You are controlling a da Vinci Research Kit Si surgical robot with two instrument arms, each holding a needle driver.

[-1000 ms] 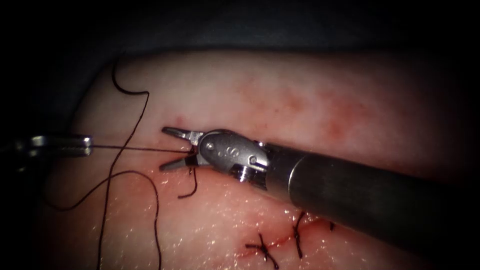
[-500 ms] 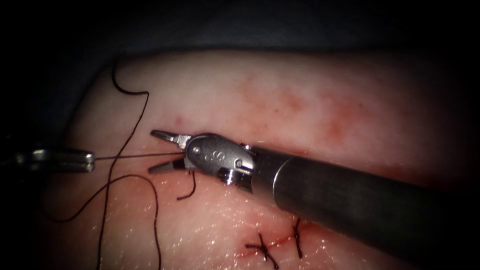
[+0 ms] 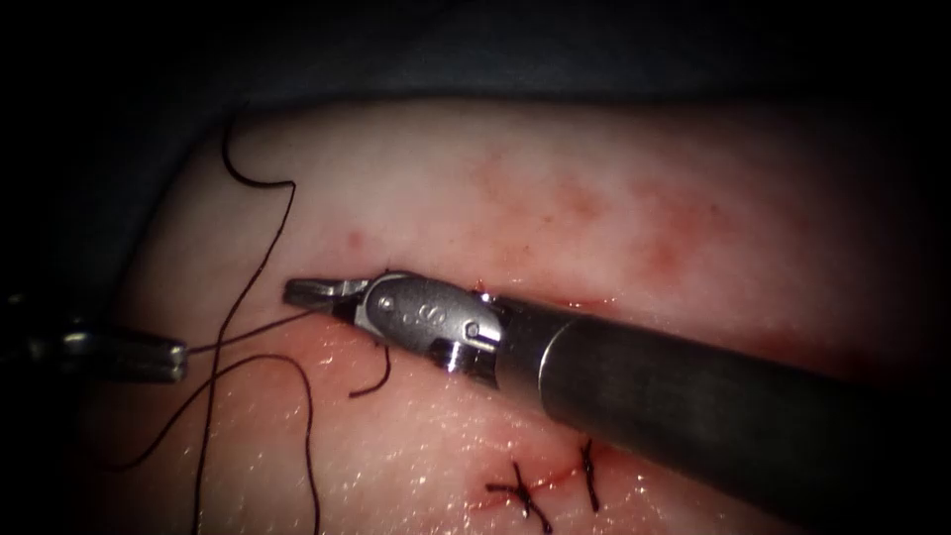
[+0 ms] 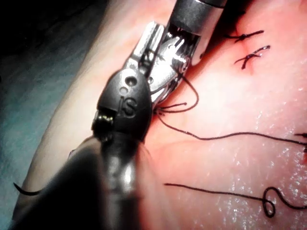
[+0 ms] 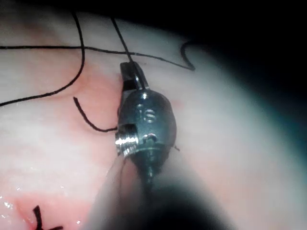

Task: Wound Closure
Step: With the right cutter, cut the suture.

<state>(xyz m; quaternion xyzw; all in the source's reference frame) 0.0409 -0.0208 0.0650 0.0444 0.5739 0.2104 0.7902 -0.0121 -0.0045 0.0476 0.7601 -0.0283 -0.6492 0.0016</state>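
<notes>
**Clerk:** Firstly, the right gripper (image 3: 309,292): state and contents?

**Keeper:** Closed. In the right wrist view the thread (image 5: 125,45) runs straight into the tips of the gripper (image 5: 130,75), so it is entered as gripping thread, with no needle and no tissue in it.

**Clerk:** Left gripper (image 3: 170,352)?

**Keeper:** Closed on the same thread (image 3: 248,332), well out at the endoscope view's left.

**Clerk:** Lie of the thread between them?

**Keeper:** One thin, dark strand, nearly straight. Its long axis runs from the left gripper up and to the right, to a point just under the right gripper's tips. The right gripper is the nearer to the stitch; the left gripper stands well apart from it.

**Clerk:** Remaining thread?

**Keeper:** Slack loops lie on the tissue (image 3: 614,208) to the left. A short cut end (image 3: 376,381) curls just below the right gripper's wrist.

**Clerk:** The cut?

**Keeper:** Two finished stitches (image 3: 517,492) lie across it, lower right of the grippers, with red fluid (image 3: 584,302) along the shaft's edge.
</notes>
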